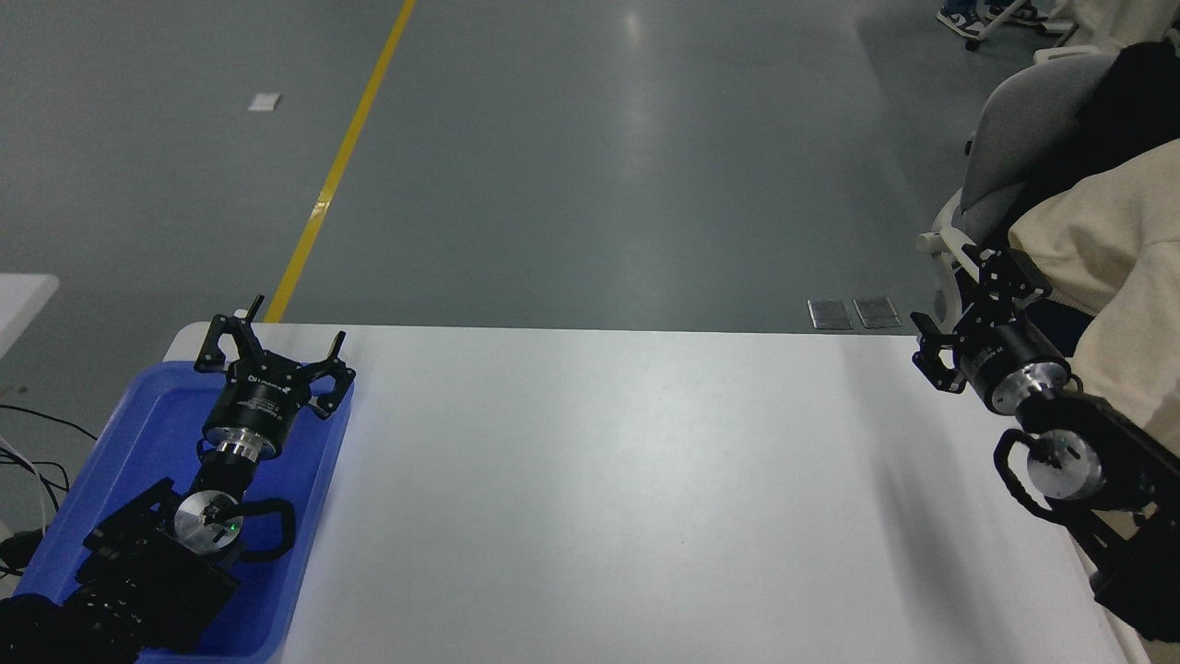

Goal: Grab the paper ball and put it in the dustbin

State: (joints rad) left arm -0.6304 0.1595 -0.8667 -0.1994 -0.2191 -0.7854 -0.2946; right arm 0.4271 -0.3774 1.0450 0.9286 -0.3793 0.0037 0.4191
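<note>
Fingers spread on right gripper (959, 314) above table's (599, 480) far-right corner.

The picture is bright and sharp, lit evenly from above. The grey floor (636, 111) shows pale glare streaks (upper centre), and the white table (645, 480) carries soft shadows at the right.

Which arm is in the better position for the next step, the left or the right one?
Probably the right: the right gripper is raised at the table's far right corner, while the left gripper sits parked above the blue tray. No paper ball is visible.
</note>
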